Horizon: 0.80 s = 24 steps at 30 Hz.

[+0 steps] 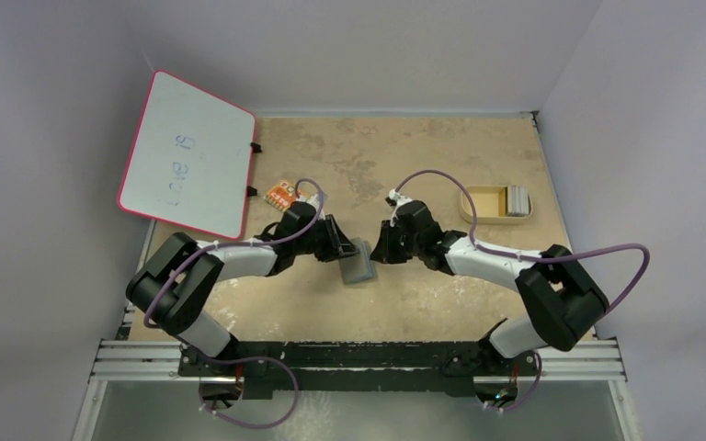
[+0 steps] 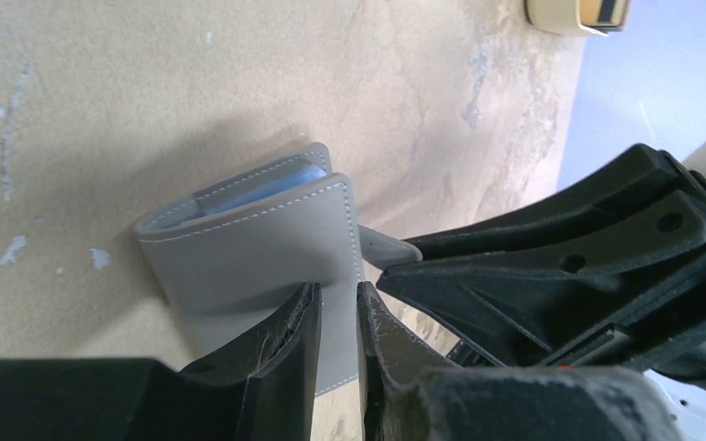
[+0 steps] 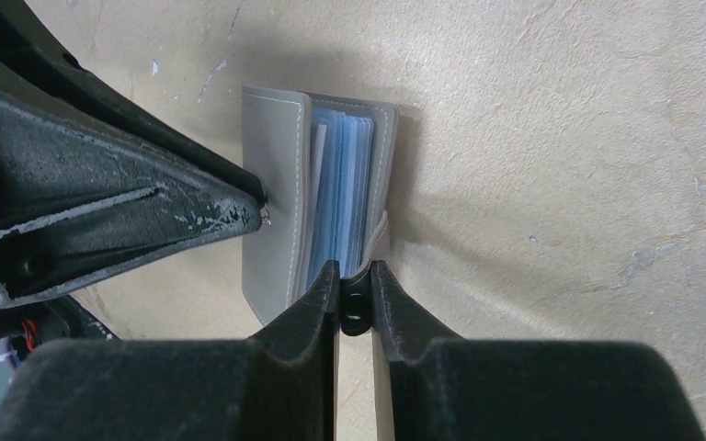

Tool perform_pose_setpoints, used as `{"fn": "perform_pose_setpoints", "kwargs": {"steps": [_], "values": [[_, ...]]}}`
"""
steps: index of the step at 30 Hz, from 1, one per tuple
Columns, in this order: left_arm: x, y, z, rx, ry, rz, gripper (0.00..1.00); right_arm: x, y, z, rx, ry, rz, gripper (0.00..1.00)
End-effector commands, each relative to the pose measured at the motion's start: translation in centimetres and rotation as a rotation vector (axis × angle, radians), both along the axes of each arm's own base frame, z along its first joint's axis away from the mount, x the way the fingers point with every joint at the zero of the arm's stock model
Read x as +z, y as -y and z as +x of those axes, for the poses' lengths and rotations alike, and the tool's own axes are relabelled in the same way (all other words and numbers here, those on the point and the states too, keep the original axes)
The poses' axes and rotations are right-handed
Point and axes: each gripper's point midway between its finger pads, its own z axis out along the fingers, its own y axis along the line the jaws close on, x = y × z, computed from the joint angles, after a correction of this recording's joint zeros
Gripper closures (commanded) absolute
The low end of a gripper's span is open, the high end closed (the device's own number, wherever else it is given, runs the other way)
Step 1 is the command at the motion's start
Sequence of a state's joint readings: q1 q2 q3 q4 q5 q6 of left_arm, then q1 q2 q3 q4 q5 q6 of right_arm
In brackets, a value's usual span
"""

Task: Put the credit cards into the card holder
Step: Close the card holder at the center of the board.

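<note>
We see the left hand (image 2: 337,299) against one cover of the grey fold-over card holder (image 2: 257,248), the right hand (image 3: 356,276) clamped narrowly on its snap tab (image 3: 380,241).

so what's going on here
Both arms meet in the middle over the small grey fold-over card holder. The left gripper is against one grey cover and the right gripper pinches the snap tab on the other side. Between them the holder is held partly open, its light blue sleeves showing. The stack of grey-silver credit cards sits in the tan oblong tray at the far right; none is being handled yet.
</note>
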<state>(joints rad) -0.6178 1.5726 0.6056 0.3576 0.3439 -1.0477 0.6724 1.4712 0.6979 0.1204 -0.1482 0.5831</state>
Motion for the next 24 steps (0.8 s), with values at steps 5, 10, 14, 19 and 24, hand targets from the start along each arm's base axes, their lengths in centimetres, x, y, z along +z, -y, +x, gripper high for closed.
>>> {"fn": "perform_pose_setpoints", "kwargs": {"steps": [5, 10, 14, 19, 24], "values": [[0.4, -1.6, 1.9, 0.041, 0.061, 0.178, 0.79, 1.4, 0.1, 0.9, -0.039, 0.049, 0.018, 0.75], [-0.3, -2.4, 2.5, 0.050, 0.060, 0.259, 0.84, 2.2, 0.3, 1.0, -0.048, 0.066, 0.018, 0.68], [-0.9, -2.3, 2.5, 0.039, 0.050, 0.266, 0.86, 2.9, 0.2, 1.0, -0.050, 0.078, 0.038, 0.66], [-1.0, -2.0, 2.5, 0.016, 0.053, 0.270, 0.87, 2.3, 0.1, 0.8, -0.047, 0.059, 0.035, 0.66], [-0.6, -1.5, 2.3, -0.010, 0.052, 0.250, 0.88, 2.1, 0.2, 0.9, -0.049, 0.052, 0.025, 0.67]]}}
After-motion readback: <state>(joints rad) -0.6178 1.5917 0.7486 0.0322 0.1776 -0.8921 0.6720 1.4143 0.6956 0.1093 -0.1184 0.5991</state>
